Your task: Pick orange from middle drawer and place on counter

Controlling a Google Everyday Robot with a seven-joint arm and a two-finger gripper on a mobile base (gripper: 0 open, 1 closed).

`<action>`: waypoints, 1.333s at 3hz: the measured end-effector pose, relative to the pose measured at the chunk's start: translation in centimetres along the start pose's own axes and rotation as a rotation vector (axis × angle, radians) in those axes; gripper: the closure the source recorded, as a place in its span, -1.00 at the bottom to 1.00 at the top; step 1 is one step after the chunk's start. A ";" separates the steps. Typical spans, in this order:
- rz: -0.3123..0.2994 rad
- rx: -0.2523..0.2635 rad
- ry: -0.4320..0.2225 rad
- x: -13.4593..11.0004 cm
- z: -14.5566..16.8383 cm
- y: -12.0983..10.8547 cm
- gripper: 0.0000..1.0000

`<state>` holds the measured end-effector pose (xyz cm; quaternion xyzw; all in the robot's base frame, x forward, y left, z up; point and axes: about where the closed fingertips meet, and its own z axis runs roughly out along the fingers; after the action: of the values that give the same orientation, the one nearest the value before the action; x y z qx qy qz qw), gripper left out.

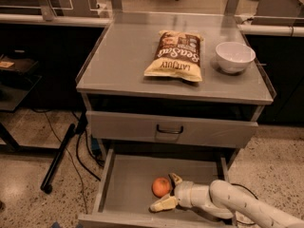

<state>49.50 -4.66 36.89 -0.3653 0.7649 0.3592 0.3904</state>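
Note:
The orange (161, 186) lies on the floor of the open middle drawer (128, 184), near its middle front. My gripper (167, 192) reaches in from the lower right, low in the drawer. It is open, with one finger (175, 178) behind the orange and the other finger (163, 204) in front of it. The orange sits between the fingertips, on the drawer floor. The counter (123, 56) is the grey top above.
On the counter lie a chip bag (175, 56) and a white bowl (234, 56) at the right. The top drawer front (171, 129) with a dark handle is shut above the open drawer. Dark benches flank the cabinet. A black pole (59, 158) leans at the left.

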 end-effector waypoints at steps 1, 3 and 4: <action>0.011 0.002 -0.014 0.1 0.8 -0.2 -1.00; 0.021 0.007 -0.024 0.3 1.4 -0.3 -0.18; 0.021 0.007 -0.024 0.3 1.4 -0.3 0.44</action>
<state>50.07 -3.69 35.92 -0.3516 0.7653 0.3649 0.3970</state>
